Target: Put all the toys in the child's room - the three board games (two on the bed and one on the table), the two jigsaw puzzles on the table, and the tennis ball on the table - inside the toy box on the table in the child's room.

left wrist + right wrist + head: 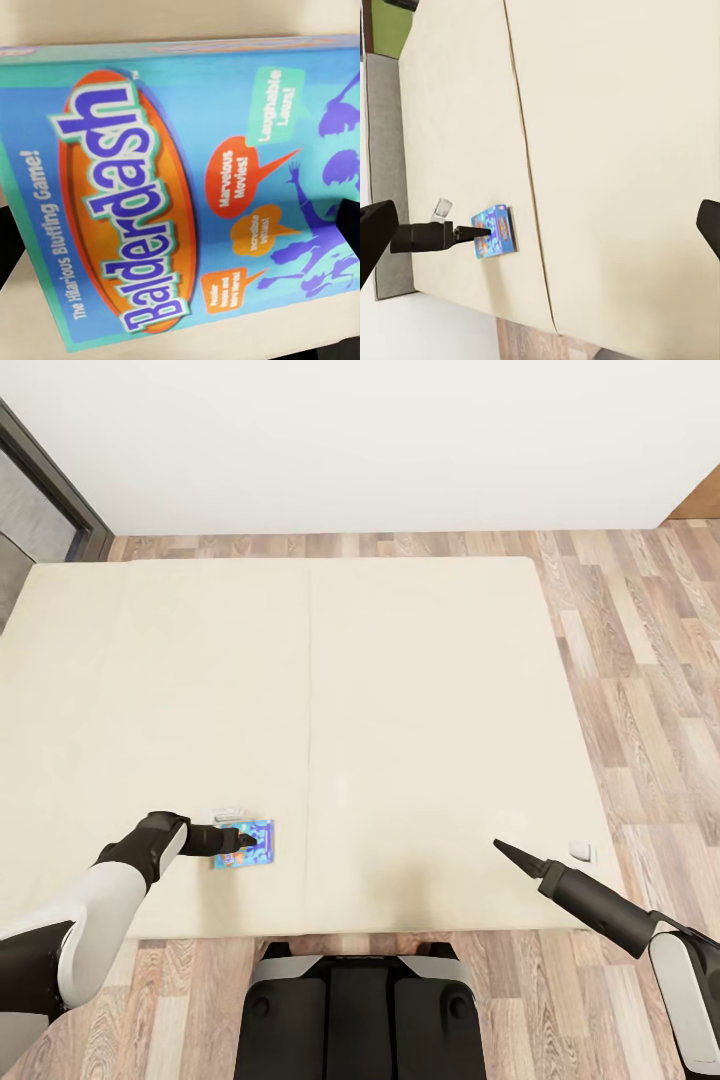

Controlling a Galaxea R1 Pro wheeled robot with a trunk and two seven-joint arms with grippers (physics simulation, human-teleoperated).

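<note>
A small, mostly blue board game (262,852) lies flat on the beige bed (420,660) near its front edge, left of the centre seam. Its lid reads "Balderdash" (157,202) in the left wrist view. My left gripper (248,841) is right over the game, open, with one dark fingertip (346,225) across the lid's edge and the other beside the box. My right gripper (498,846) hovers open and holding nothing above the bed's front right part, well away from the game (495,231). The table, the toy box, the jigsaw puzzles and the tennis ball are out of view.
A small pale object (230,815) lies on the mattress just behind the game, and another (580,851) sits near the bed's front right corner. Wood-plank floor (640,620) runs along the bed's right side and front. A dark window frame (60,500) stands at the back left. My base (360,1010) is against the bed's front edge.
</note>
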